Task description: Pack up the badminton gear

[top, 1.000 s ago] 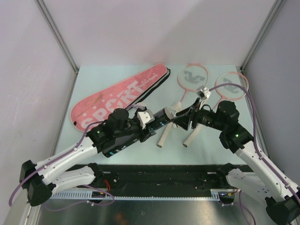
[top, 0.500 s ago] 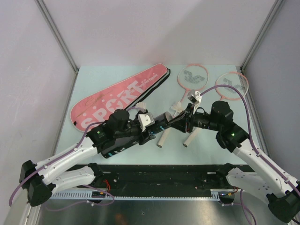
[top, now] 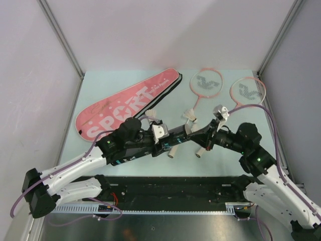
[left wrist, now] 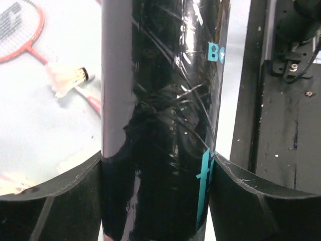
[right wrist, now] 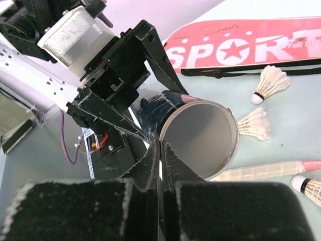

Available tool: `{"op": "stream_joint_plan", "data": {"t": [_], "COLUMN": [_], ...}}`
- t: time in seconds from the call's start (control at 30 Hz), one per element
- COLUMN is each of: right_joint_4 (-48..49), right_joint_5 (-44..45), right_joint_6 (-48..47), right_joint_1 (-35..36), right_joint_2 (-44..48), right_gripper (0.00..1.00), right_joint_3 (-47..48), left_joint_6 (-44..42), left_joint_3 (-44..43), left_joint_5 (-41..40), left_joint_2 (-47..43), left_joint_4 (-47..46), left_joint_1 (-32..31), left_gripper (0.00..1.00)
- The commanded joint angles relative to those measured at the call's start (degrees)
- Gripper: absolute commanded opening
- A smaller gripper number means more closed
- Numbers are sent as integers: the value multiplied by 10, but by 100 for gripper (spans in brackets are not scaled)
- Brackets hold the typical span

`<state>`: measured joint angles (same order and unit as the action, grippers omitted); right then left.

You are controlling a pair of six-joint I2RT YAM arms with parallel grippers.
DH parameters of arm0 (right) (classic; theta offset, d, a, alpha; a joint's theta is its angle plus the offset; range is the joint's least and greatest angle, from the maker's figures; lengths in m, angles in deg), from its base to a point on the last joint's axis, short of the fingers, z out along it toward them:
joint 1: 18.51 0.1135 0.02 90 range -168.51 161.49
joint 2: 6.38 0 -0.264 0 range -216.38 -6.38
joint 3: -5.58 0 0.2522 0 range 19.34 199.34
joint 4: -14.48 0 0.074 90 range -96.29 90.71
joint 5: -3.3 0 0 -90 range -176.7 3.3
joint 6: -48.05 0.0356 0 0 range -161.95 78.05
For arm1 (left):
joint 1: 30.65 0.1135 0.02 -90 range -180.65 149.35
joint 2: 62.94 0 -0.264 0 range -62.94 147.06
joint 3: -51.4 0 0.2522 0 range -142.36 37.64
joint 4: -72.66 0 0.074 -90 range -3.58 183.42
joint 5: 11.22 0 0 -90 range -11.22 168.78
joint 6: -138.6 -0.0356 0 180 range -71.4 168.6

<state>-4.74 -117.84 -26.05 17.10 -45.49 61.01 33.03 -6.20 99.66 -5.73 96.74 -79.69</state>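
The pink bag (top: pixel 128 103) lies flat at the far left of the table (top: pixel 223 163), with one racket (top: pixel 205 83) and a second racket (top: pixel 247 91) to its right. The black tube (top: pixel 180 134) is held above the racket handles, clamped between the spread fingers of the left gripper (left wrist: pixel 158 191). The right gripper (right wrist: pixel 161 150), fingers pressed together, touches the rim of the tube's capped end, with shuttlecocks (right wrist: pixel 271 83) on the table nearby

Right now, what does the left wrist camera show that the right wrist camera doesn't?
Only the left wrist view: a racket head, teal lettering on the side of the black tube, and the dark mounting rail. Only the right wrist view: the tube's capped end, the pink SPORT bag, the left hand clamped around the tube, and the right hand closed at its rim. Both: the tube and loose shuttlecocks.
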Motion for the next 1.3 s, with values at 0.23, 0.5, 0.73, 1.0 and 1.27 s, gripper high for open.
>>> {"op": "stream_joint_plan", "data": {"t": [0.23, 0.5, 0.73, 1.0, 1.27], "right_joint_4": [99, 16, -260, -269, -178], "right_joint_5": [-7, 40, 551, 677, 588], "right_joint_6": [133, 113, 201, 300, 270], "right_joint_1": [-79, -115, -120, -161, -271], "right_joint_2": [126, 175, 27, -150, -214], "right_gripper": [0, 0, 0, 0, 16], "right_joint_3": [-66, -65, -14, -40, -108], "left_joint_6": [-57, -60, -41, -8, 8], "left_joint_3": [-5, -5, -20, 0, 7], "left_joint_5": [-20, -30, -50, -94, -75], "left_joint_2": [6, 4, -21, -93, -126], "left_joint_4": [30, 32, 31, -30, -50], "left_joint_1": [12, 12, 11, 12, 12], "left_gripper": [10, 9, 11, 19, 21]}}
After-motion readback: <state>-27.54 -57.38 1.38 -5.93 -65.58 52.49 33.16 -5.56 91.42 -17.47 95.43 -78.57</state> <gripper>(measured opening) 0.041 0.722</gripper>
